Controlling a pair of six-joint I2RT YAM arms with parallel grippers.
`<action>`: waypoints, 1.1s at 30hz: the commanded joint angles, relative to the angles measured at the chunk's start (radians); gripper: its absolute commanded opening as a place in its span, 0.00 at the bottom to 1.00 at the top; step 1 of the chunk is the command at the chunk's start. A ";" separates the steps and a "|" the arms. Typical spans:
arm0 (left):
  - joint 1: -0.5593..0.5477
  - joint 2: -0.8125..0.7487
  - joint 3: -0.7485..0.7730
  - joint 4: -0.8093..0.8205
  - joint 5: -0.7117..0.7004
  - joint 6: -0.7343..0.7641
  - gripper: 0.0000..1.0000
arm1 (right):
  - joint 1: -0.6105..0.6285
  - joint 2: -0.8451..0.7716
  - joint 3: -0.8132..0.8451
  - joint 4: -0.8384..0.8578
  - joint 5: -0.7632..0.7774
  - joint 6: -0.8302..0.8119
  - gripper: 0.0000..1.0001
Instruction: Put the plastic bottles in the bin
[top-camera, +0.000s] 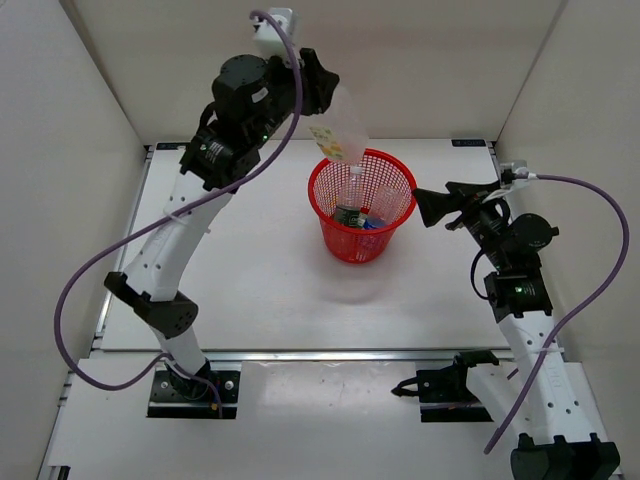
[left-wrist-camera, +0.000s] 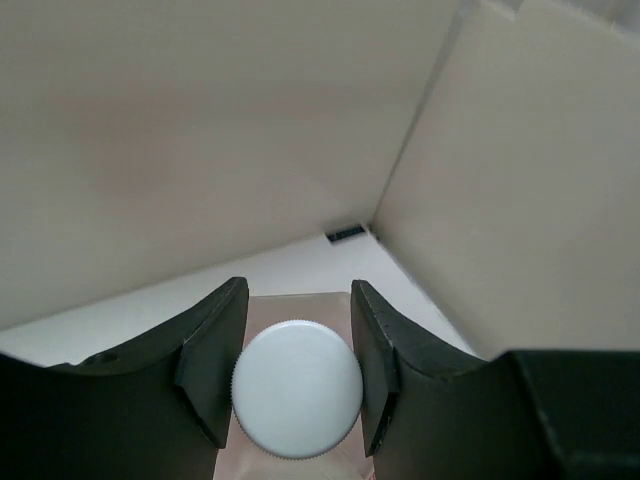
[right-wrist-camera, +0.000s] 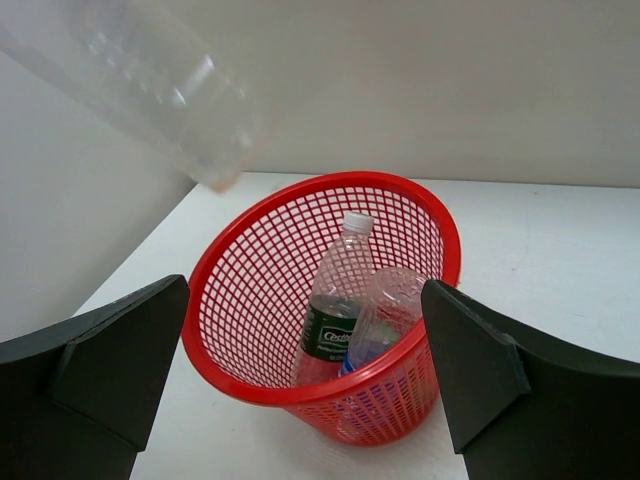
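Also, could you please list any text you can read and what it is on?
"Cest", the rest hidden from view: on the dark-green-label bottle in the red basket.
Smaller print beneath it: too small to read.
Print on the fruit-label bottle in the left gripper: too blurred to read.

Bright, even light fills every view, with a faint soft shadow on the table by the basket. The raised bottle looks blurred in the right wrist view.

place: robotics lab cell | cues: white table, plain white walls boxing it in, arm bases bolted down
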 joint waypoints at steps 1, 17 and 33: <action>0.009 0.032 -0.044 -0.077 0.114 -0.063 0.00 | -0.022 -0.018 -0.004 -0.021 0.014 -0.007 0.99; 0.121 0.081 0.068 -0.275 0.179 -0.194 0.98 | -0.025 0.027 0.025 -0.137 0.015 0.034 0.99; 0.528 -0.533 -1.004 -0.481 -0.317 -0.309 0.99 | -0.350 0.254 0.266 -0.958 0.382 -0.145 1.00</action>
